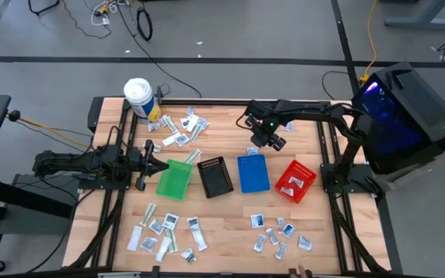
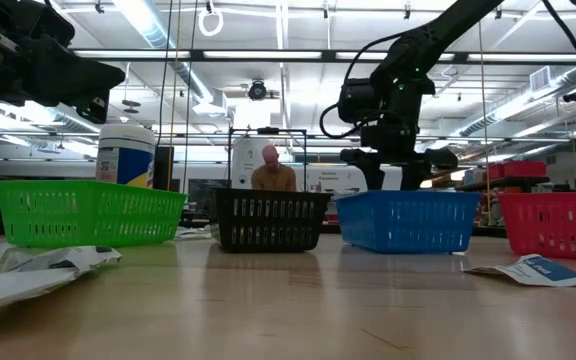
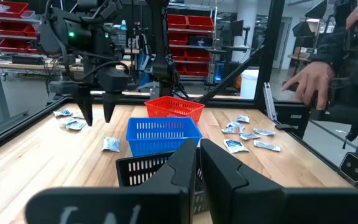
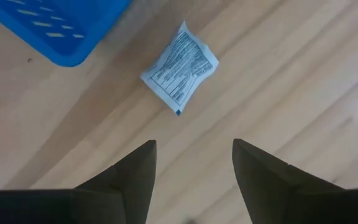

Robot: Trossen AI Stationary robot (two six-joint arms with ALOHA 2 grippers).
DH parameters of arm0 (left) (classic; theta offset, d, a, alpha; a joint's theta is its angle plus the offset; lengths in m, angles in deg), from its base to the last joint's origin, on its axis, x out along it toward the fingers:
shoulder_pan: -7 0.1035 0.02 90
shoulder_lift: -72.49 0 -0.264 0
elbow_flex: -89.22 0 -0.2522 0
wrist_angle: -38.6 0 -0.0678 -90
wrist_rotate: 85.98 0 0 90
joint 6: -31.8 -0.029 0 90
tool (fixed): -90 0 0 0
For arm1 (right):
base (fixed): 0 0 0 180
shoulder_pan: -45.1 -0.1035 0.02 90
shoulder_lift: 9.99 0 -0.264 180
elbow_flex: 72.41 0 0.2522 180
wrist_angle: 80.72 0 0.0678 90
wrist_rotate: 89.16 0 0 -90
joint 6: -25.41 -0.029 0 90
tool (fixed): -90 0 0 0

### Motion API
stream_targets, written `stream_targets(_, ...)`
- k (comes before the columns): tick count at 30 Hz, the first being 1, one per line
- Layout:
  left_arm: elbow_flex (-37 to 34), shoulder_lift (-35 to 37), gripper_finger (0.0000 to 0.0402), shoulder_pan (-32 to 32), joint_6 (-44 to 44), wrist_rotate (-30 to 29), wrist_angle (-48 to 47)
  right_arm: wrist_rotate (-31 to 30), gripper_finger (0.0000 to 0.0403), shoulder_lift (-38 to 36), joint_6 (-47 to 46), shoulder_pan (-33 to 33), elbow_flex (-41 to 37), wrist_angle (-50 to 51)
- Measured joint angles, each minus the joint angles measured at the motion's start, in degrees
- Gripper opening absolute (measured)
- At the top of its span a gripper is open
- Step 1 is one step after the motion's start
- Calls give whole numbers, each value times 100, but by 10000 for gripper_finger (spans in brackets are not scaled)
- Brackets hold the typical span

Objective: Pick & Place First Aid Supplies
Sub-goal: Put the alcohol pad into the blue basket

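1. From above, the wooden slatted desk [image 1: 230, 220] carries four small plastic bins in a row: green [image 1: 174, 179], black [image 1: 215, 176], blue [image 1: 253, 173] and red [image 1: 295, 181]. Flat white and silvery first aid sachets [image 1: 164, 232] lie scattered in three clusters, so most sorting looks undone. The right claw [image 1: 268, 137] hovers behind the blue bin.
2. At desk height, the bins' contents are hidden.
3. The left wrist view shows the left claw [image 3: 199, 163] pressed together, waiting near the green bin.
4. The right wrist view shows the right claw spread and empty above one printed white sachet [image 4: 179, 68] just beside the blue bin.
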Motion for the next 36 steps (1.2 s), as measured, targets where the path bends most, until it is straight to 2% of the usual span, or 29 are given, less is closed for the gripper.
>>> stream_targets(14,-2,0,32,0,0,0,-1,204,212,0,-1278,-142,0,-127)
stream_targets(19,0,0,32,0,0,0,0,386,205,0,-1338,-146,0,-238)
stream_targets(26,-1,-1,32,0,0,0,0,738,134,0,-1358,-142,0,-275)
stream_targets(36,-2,-2,32,0,0,0,0,757,9,-2,-1363,-33,0,-344)
